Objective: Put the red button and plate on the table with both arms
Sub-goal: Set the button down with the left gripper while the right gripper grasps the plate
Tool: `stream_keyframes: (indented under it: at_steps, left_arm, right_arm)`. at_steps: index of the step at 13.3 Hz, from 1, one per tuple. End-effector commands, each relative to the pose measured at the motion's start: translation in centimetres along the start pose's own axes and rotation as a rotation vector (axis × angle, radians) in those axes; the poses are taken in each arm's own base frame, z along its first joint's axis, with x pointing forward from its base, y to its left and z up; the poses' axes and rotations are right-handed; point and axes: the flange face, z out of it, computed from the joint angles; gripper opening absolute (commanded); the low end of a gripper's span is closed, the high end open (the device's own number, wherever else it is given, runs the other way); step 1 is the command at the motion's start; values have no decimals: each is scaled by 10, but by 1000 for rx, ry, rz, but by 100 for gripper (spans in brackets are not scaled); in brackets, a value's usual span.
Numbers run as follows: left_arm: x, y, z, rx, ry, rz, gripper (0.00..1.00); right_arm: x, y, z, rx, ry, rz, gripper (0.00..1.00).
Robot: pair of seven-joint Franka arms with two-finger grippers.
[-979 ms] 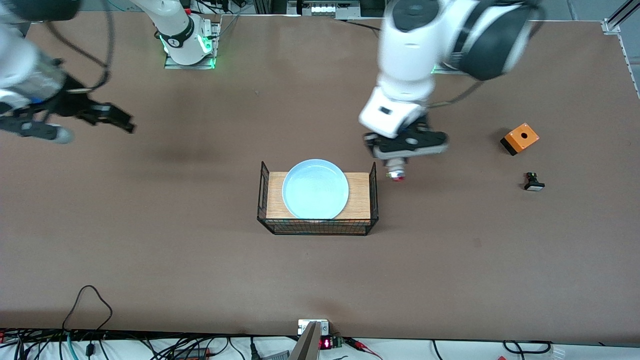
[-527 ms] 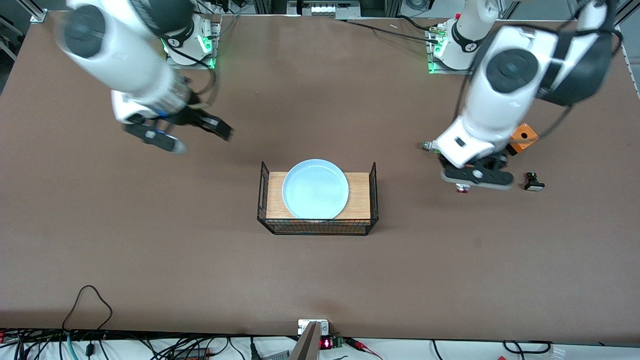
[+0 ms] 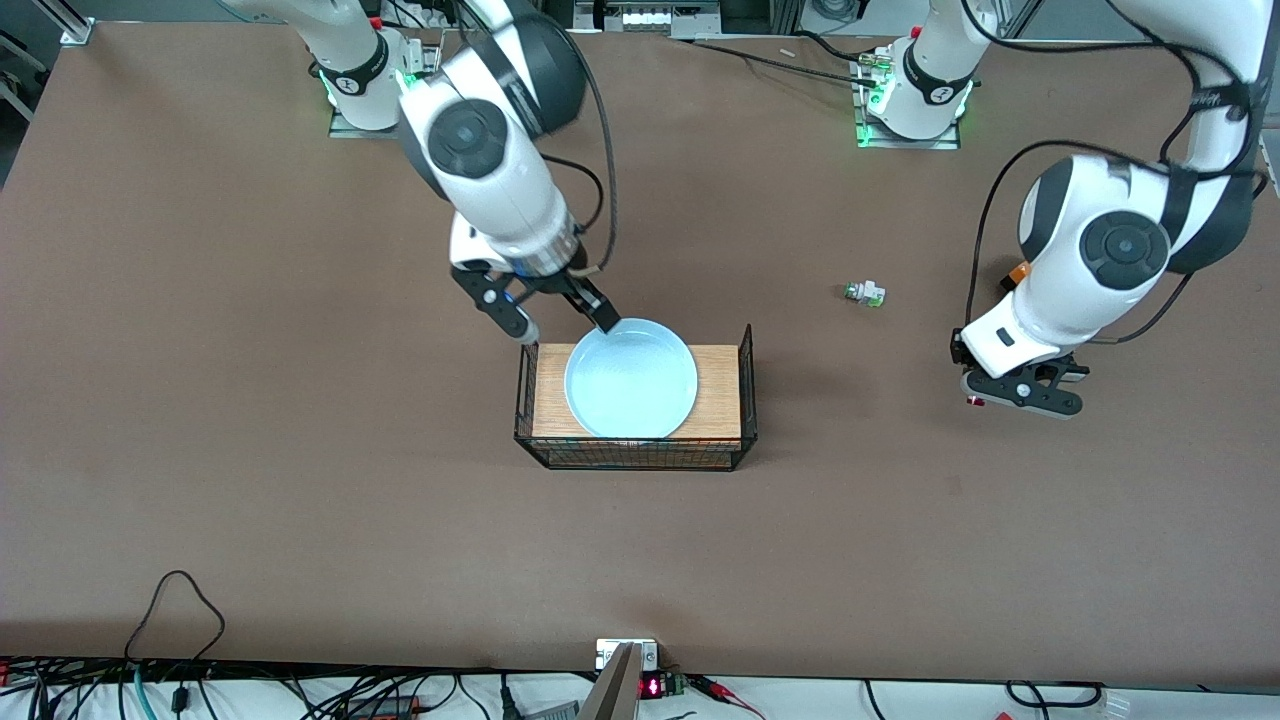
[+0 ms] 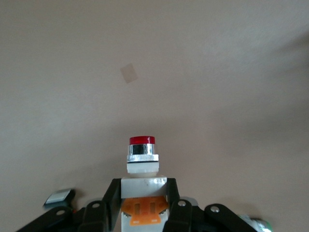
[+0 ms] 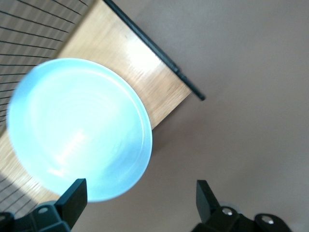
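The left claw [image 3: 1020, 392] hangs well above the brown surface [image 3: 300, 450] toward the left arm's end, its fingers [image 4: 112, 195] closed on the white body of the red button [image 4: 142, 166]; in the left wrist view the button sticks out past the fingertips, red cap foremost, a chrome ring under the cap and the orange block back between the fingers; from the front camera only a speck of red [image 3: 972, 401] shows at the claw's edge; the button does not touch the surface.

The right claw [image 3: 555, 318] is over the farther edge of the wire rack [image 3: 635, 455], at the end toward the right arm; its fingers [image 5: 72, 193] are spread wide and grip nothing; one fingertip sits at the rim of the plate [image 3: 630, 378], the other over the rack's corner; contact with the rim cannot be told.

The plate, pale blue and glossy, lies flat on the rack's wooden top [image 3: 715, 390], which stands mid-surface; a small white part with a green tip [image 3: 864, 293] lies on the surface between the rack and the left claw, farther from the front camera than both; a sliver of an orange box [image 3: 1017, 272] shows beside the left arm's forearm.
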Motion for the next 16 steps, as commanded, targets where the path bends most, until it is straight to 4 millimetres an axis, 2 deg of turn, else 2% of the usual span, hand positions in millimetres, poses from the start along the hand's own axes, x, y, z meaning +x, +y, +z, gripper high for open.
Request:
stream_keyframes:
  at_steps: [1, 4, 5, 6, 7, 8, 9, 10, 11, 12, 14, 16]
  left_arm:
    - [-8, 3, 58, -41, 52, 37, 28]
    - [-18, 10, 110, -63, 100, 34, 29]
    - [-22, 13, 121, -69, 111, 32, 29]
    - [-26, 14, 129, -73, 115, 21, 29]
    - [-27, 13, 130, -74, 112, 15, 33]
    - [-28, 13, 131, -75, 110, 14, 59]
    - [-28, 12, 130, -74, 112, 16, 80]
    - [-25, 10, 125, -70, 121, 14, 100]
    - [-22, 9, 115, -64, 133, 14, 100]
    - [-19, 9, 95, -54, 152, 15, 100]
    - [-7, -1, 39, -28, 163, -7, 100]
    - [8, -4, -25, -42, 71, -36, 100]
  right_arm:
    - [-6, -14, 35, 16, 10, 76, 100]
    - [-2, -16, 53, 14, 20, 91, 100]
    - [-1, -16, 53, 14, 21, 94, 95]
    - [4, -14, 54, 9, 19, 105, 58]
    - [3, -13, 55, 6, 18, 105, 30]
    - [1, -12, 58, 1, 23, 96, 13]
    - [0, -12, 58, -1, 22, 96, 11]
    - [0, -11, 60, -4, 23, 95, 9]
    - [0, -11, 62, -6, 24, 93, 7]
    - [-2, -11, 62, -6, 22, 91, 3]
    - [-1, -10, 63, -15, 23, 78, 0]
    - [0, -9, 63, -18, 22, 65, 0]
